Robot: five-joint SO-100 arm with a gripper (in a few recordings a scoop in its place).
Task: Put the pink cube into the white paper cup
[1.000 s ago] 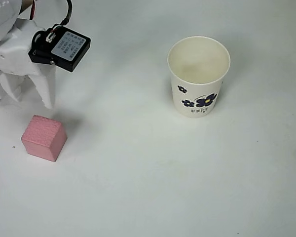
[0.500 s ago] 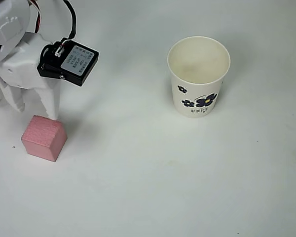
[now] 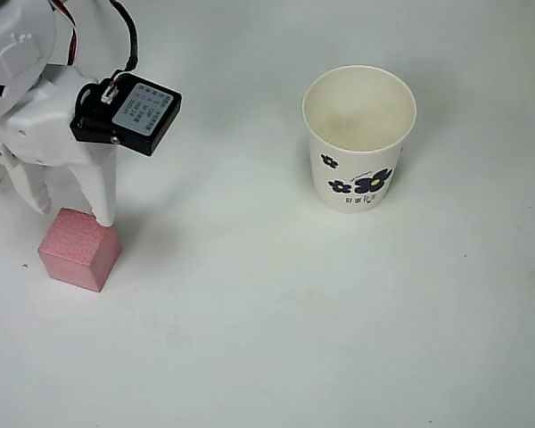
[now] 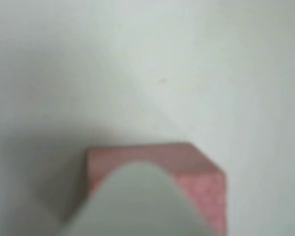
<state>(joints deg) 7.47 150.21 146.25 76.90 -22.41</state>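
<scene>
You have the jaws [image 3: 71, 209] spread apart and grasping nothing, poised over the pink cube [image 3: 78, 251] near the left edge of the desk [image 3: 276, 339] as the overhead view shows it. One white finger [image 3: 100, 192] points down with its tip at the cube's upper right corner, touching or just above it; you cannot tell which from this angle. The other finger [image 3: 36, 189] reaches down beyond the cube's upper left side, a little short of it. The cube sits flat on the desk, turned at a slight angle, with its top face and two side faces showing. In the wrist view the cube [image 4: 196, 172] lies low in the picture, blurred, with a pale finger [image 4: 137, 201] rising in front of it and covering much of its near face; a soft shadow spreads over the desk on the left of that picture. The black motor block [image 3: 129, 113] with its grey label rides on the white arm [image 3: 27, 98] above the cube, with a cable looping up from it. The white paper cup [image 3: 359, 138] stands upright well apart from the cube, toward the upper right of the desk in the overhead view, its mouth open and its cream inside bare, with dark blue flower prints on the side facing the lower edge.
</scene>
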